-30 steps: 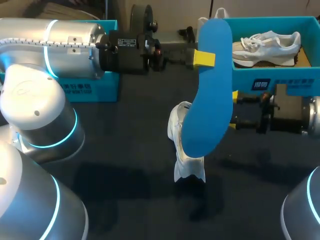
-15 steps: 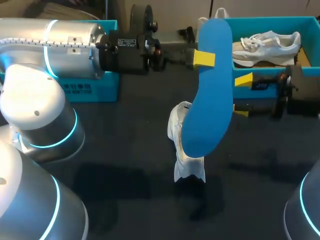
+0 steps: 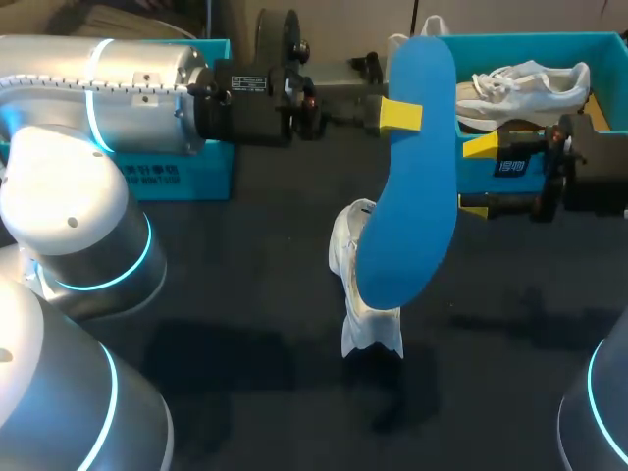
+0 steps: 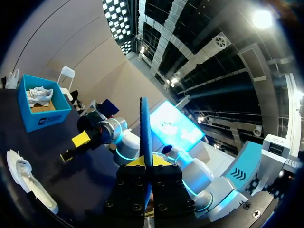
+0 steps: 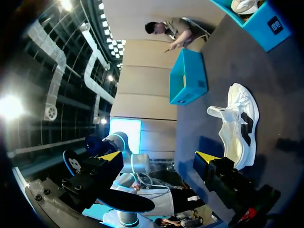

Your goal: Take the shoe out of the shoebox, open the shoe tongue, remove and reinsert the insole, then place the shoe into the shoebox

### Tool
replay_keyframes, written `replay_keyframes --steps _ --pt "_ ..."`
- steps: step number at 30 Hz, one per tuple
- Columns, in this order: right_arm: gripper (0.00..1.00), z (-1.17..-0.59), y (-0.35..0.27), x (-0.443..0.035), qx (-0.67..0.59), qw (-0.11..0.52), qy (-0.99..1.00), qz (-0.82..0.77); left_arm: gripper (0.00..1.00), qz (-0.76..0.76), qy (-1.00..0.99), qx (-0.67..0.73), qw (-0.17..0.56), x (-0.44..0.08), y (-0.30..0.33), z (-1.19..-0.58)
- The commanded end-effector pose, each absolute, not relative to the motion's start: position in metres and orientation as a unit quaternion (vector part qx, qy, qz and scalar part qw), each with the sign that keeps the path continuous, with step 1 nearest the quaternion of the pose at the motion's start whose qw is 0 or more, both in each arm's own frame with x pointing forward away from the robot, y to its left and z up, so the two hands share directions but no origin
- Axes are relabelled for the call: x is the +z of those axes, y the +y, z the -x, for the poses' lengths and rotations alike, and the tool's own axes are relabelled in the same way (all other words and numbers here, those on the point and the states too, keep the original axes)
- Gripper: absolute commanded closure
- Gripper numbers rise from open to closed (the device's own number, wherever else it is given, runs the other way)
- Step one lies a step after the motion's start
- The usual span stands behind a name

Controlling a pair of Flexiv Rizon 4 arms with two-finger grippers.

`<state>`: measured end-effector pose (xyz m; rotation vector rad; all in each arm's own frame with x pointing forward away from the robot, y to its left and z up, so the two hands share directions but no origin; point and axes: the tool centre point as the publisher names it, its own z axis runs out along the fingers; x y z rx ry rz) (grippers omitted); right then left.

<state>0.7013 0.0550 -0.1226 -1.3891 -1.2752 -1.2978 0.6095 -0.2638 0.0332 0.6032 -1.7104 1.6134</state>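
Currently L gripper [image 3: 400, 115] is clamped on the blue insole [image 3: 412, 196], held upright above the shoe [image 3: 358, 285] lying on the table [image 3: 245, 294], prob. to line up reinsertion. R gripper [image 3: 476, 177] stands open near the shoebox [image 3: 520, 41], free to steady the shoe

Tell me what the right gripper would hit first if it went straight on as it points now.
Probably nothing near: the open right gripper is lower than the left gripper and would pass under the blue insole. Depth is unclear, so it might miss.
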Motion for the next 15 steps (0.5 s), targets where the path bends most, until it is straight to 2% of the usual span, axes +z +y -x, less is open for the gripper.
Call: replay_keyframes --steps 1,4,8,13,15 --pt "0.0 -0.703 0.056 -0.123 -0.516 0.414 -0.508 0.553 1.0 -0.163 -0.687 0.642 0.301 0.02 -0.257 -0.612" --pt "0.0 -0.703 0.056 -0.123 -0.516 0.414 -0.508 0.553 1.0 -0.109 -0.703 0.656 0.253 0.01 -0.251 -0.615" --pt "0.0 -0.703 0.056 -0.123 -0.516 0.414 -0.508 0.553 1.0 0.004 -0.718 0.679 0.153 -0.005 -0.24 -0.62" --pt "0.0 -0.703 0.056 -0.123 -0.516 0.414 -0.508 0.553 1.0 0.187 -0.709 0.679 -0.007 -0.021 -0.226 -0.632" --pt "0.0 -0.703 0.056 -0.123 -0.516 0.414 -0.508 0.553 1.0 0.208 -0.695 0.687 -0.047 -0.023 -0.221 -0.636"
